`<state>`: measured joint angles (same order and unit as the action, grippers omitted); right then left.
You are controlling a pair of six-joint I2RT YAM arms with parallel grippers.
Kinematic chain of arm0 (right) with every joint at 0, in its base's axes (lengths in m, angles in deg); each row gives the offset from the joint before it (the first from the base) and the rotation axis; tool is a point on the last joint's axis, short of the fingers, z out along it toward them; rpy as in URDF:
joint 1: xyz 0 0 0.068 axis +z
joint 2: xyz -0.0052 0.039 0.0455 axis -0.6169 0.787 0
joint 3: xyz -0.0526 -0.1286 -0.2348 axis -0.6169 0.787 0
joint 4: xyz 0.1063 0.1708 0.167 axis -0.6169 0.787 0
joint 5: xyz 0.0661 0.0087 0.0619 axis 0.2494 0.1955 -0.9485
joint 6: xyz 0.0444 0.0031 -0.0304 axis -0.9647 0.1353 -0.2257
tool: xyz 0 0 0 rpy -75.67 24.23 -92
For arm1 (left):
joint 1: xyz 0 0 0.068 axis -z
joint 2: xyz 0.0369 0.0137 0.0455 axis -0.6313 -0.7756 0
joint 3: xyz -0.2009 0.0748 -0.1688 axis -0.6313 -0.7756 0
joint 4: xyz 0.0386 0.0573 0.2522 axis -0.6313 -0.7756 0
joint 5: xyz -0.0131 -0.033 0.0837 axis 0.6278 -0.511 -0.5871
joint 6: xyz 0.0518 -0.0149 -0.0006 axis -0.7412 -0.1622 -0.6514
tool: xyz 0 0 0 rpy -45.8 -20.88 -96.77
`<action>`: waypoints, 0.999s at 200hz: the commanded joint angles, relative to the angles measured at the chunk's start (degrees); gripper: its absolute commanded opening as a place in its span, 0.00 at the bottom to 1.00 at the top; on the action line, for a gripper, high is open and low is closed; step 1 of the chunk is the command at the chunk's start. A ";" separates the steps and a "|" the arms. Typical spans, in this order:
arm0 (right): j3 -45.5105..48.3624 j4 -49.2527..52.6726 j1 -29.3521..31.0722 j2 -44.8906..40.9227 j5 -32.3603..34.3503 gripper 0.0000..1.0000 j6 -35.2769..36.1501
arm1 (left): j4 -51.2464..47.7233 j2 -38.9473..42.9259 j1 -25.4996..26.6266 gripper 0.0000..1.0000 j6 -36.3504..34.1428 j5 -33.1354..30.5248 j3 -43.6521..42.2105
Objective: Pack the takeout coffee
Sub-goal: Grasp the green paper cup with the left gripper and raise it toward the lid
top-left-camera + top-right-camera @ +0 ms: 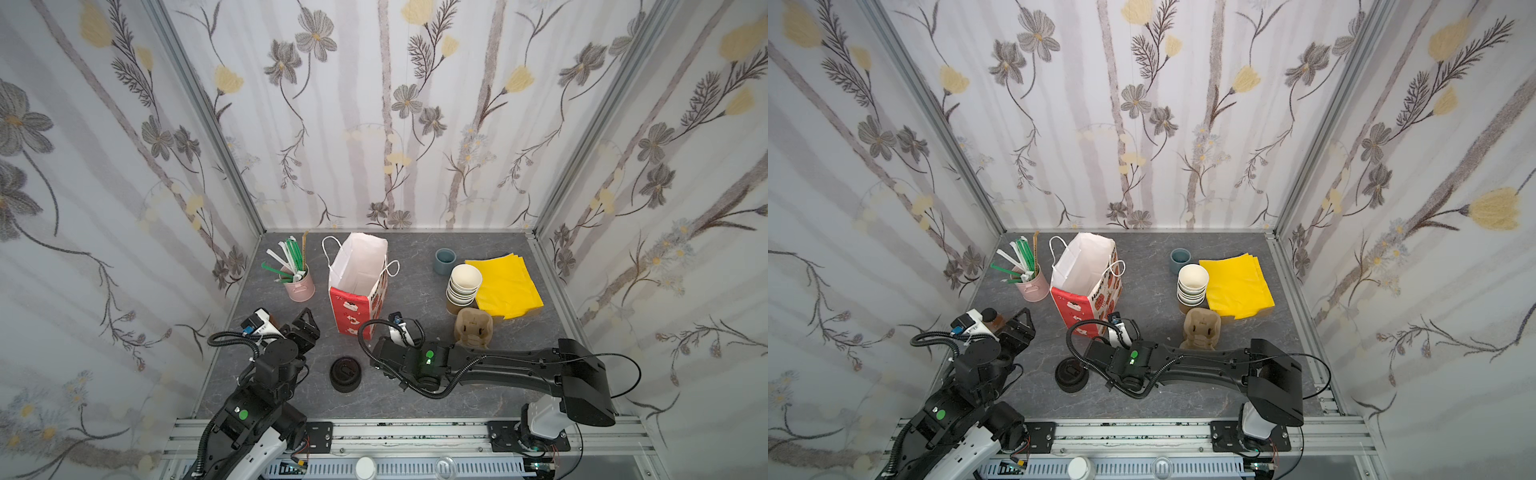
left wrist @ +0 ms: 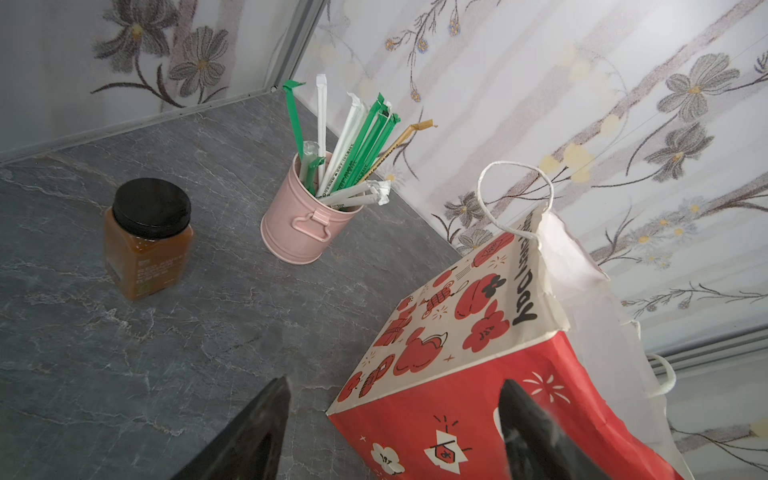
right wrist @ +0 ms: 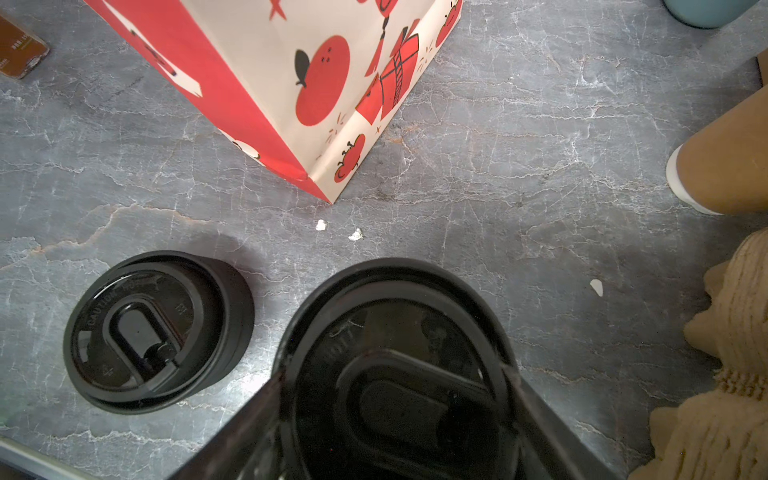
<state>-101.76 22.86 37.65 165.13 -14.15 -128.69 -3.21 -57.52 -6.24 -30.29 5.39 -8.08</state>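
- Right wrist view: the right gripper (image 3: 397, 370) is clamped on the takeout coffee (image 3: 395, 332), with one dark finger pressed to each side of its round, glossy black sip lid.
- Only that lid shows. The paper side is hidden beneath it, and I cannot tell whether the base rests on the worktop (image 3: 519, 124).
- In both top views this gripper is hidden under its own wrist, which lies over the middle of the worktop, nearer the front edge.
- Just beside the coffee sits the squat lid stack (image 3: 158, 332) of black moulded plastic. A narrow strip of grey, veined, stone-look surface separates the two.
- Near the left edge, the left gripper (image 2: 397, 379) stands wide open with nothing between its tapered black fingers. It faces a lower corner of the paper bag (image 2: 478, 374).
- That bag is matt red and cream with white cord handles. It stands upright and open-mouthed at mid-worktop, toward the back edge.
- A pink ribbed tin (image 2: 295, 224) of wrapped straws stands near the back left corner.
- A square amber jar (image 2: 147, 241) with a black cap stands by the left edge, largely hidden behind the left wrist in both top views.
- Toward the right edge are nested paper cups (image 1: 463, 286), yellow napkins (image 1: 505, 284) and a moulded pulp carrier (image 1: 473, 330).
- Bare worktop lies between the coffee and the bag, with only small white crumbs (image 3: 320, 225) on it.
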 commanded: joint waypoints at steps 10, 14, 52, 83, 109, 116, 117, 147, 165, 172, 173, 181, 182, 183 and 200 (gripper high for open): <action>1.02 1.75 0.02 0.28 -5.01 0.75 -1.18 | 1.43 -0.93 -0.04 0.80 -0.08 2.64 -0.48; 0.98 1.80 0.02 0.23 -4.97 0.75 -1.18 | 1.43 -1.07 -0.08 0.80 -0.09 3.14 -0.53; 0.96 1.33 -0.01 -0.25 -4.66 0.75 -0.48 | 2.60 -3.99 -0.04 0.78 1.82 16.58 -1.82; 3.82 -1.64 -0.01 -1.81 -4.90 0.76 0.84 | 4.81 -7.36 -0.05 0.81 5.49 30.94 -4.29; 5.49 -4.18 -0.02 -4.40 -5.17 0.79 3.17 | 8.51 -8.40 0.13 0.81 10.27 39.96 -6.07; 5.63 -4.56 0.01 -4.95 -5.15 0.79 3.68 | 10.23 -8.50 0.37 0.79 11.76 41.84 -7.07; 5.61 -4.57 0.01 -4.96 -5.22 0.79 3.75 | 10.53 -8.50 0.43 0.79 11.95 42.06 -7.25; 5.59 -5.38 -0.03 -4.94 -6.21 0.78 5.30 | 20.17 -9.56 4.37 0.68 16.95 45.88 -12.62; 5.83 -5.79 0.02 -4.47 -7.43 0.77 6.64 | 24.89 -10.51 7.40 0.67 19.12 45.06 -14.85; 6.18 -6.27 0.10 -4.58 -8.13 0.77 7.35 | 26.37 -10.69 8.30 0.68 19.86 44.43 -15.56; 6.28 -6.35 0.10 -4.60 -8.24 0.77 7.39 | 26.60 -10.69 8.48 0.68 19.91 44.41 -15.72; 6.99 -7.33 0.04 -4.94 -9.10 0.77 8.41 | 28.70 -10.63 9.24 0.70 20.22 44.04 -16.51; 7.08 -7.45 0.07 -4.99 -9.25 0.77 8.54 | 29.04 -10.62 9.35 0.70 20.31 44.04 -16.63; 7.17 -7.60 0.09 -5.02 -9.38 0.77 8.65 | 29.34 -10.61 9.40 0.70 20.40 44.04 -16.78; 8.52 -9.36 0.10 -5.72 -11.14 0.76 11.13 | 34.05 -10.73 10.06 0.71 21.29 44.12 -18.43</action>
<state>-94.81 14.25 37.63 159.78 -17.77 -120.58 19.56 -68.17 3.01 -12.37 49.11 -24.82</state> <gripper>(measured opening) 0.765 0.708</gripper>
